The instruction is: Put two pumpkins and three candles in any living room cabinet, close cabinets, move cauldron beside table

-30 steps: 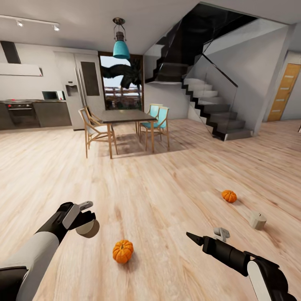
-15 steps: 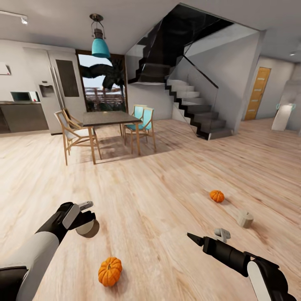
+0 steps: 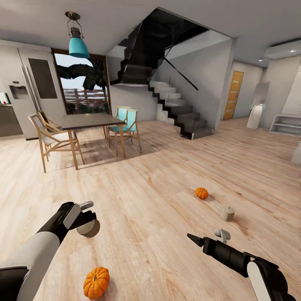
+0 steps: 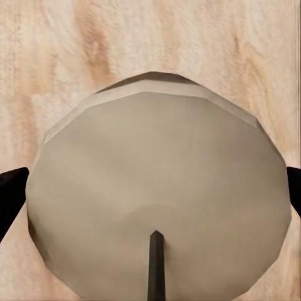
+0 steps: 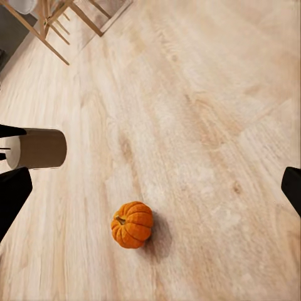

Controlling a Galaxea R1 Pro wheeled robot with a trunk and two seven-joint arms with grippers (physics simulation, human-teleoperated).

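You are looking across a big pale wooden floor (image 3: 159, 184) that runs all the way to a dark staircase (image 3: 175, 104) with grey steps. On your left side stands a dark dining table (image 3: 90, 121) with light wooden chairs (image 3: 50, 138) and two blue chairs (image 3: 125, 121) around it. A blue hanging lamp (image 3: 78, 44) is above the table.

Your left gripper (image 3: 87, 217) is held up over the floor, and it is clamped on a short beige-grey candle (image 3: 88, 228) with a flat tan top. In the left wrist view the candle's round top (image 4: 157, 200) sits between the two dark fingertips (image 4: 9, 188), touching both.

Your right gripper (image 3: 205, 239) hangs over bare floor with nothing in it. In the right wrist view its dark tips sit far apart at the two edges, so the claw is spread wide.

One small bright orange ribbed pumpkin (image 3: 96, 282) lies on the floor near you, below your left hand. A second orange pumpkin (image 3: 201, 193) lies farther out on your right side. To the right of it and a little nearer, well apart from your right gripper, stands another stubby beige candle (image 3: 228, 213). A small grey thing (image 3: 222, 234) at the end of the right arm is part of the gripper itself.
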